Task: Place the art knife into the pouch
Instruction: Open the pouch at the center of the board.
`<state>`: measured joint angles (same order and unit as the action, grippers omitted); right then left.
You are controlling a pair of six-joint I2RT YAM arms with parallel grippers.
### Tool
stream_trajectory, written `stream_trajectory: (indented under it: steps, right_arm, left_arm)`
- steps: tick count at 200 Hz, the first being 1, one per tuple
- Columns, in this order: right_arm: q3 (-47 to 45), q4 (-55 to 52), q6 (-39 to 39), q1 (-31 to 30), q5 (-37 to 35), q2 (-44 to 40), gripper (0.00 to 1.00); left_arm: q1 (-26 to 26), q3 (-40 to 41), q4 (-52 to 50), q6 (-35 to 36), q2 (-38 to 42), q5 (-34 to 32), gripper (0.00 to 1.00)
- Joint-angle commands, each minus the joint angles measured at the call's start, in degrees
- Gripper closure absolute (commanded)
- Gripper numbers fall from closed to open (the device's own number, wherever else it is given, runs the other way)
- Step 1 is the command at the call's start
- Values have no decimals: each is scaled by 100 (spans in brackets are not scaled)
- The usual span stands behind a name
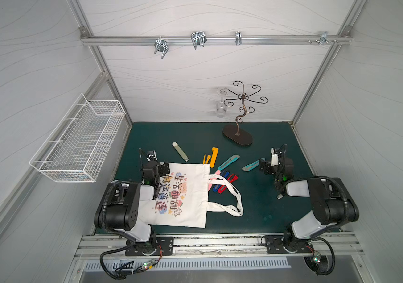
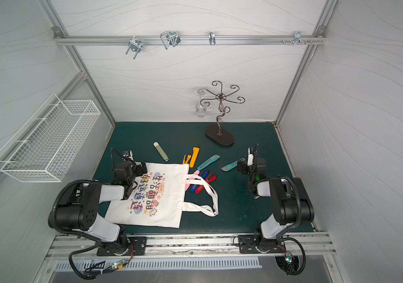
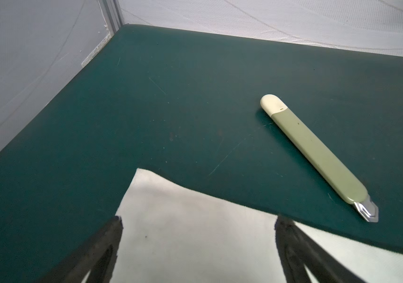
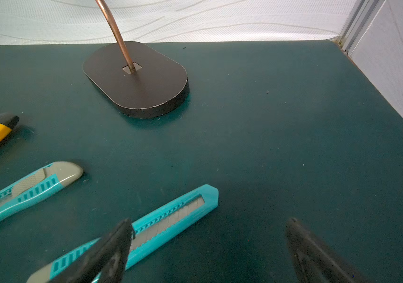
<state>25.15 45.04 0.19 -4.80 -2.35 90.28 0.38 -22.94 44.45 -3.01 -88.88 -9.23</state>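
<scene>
The cream pouch (image 1: 183, 196) (image 2: 156, 196) lies flat at the front left, print side up, its handles (image 1: 234, 198) trailing right. Several art knives lie behind and beside it: a green-and-cream one (image 1: 180, 152) (image 3: 318, 156), a yellow one (image 1: 214, 156), two teal ones (image 1: 228, 162) (image 1: 250, 166), and pink, blue and red ones (image 1: 225, 181) partly under the handles. My left gripper (image 3: 198, 220) (image 1: 164, 167) hangs open over the pouch's far left corner (image 3: 171, 220). My right gripper (image 4: 209, 223) (image 1: 261, 165) stands open, one finger (image 4: 119, 242) above the nearer teal knife (image 4: 166, 225).
A metal cup stand on a dark oval base (image 1: 237, 138) (image 4: 136, 80) stands at the back, with a glass (image 1: 220, 110) hanging from it. A white wire basket (image 1: 78, 144) is fixed to the left wall. Hooks (image 1: 198, 39) hang from the rail overhead.
</scene>
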Motion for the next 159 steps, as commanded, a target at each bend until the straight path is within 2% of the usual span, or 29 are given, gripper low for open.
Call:
stream_trajectory:
  steps: [1, 59, 96, 136, 148, 159]
  right_arm:
    - [34, 124, -43, -11, 13, 23, 1]
    - [34, 130, -45, -8, 8, 16, 1]
    - [26, 144, -44, 4, 45, 20, 1]
    - [31, 121, -44, -10, 19, 17, 1]
    - [31, 161, -26, -80, -272, -54, 1]
    - [368, -694, 28, -227, -891, -382, 1]
  left_arm:
    - [41, -229, 172, 63, -61, 63, 1]
    - [41, -189, 249, 63, -47, 77, 1]
    - [94, -191, 233, 26, -48, 177, 5]
    - [102, -216, 193, 41, -43, 176, 2]
    - [103, -206, 110, 32, 22, 188, 3]
    - [102, -203, 64, 41, 59, 212, 5]
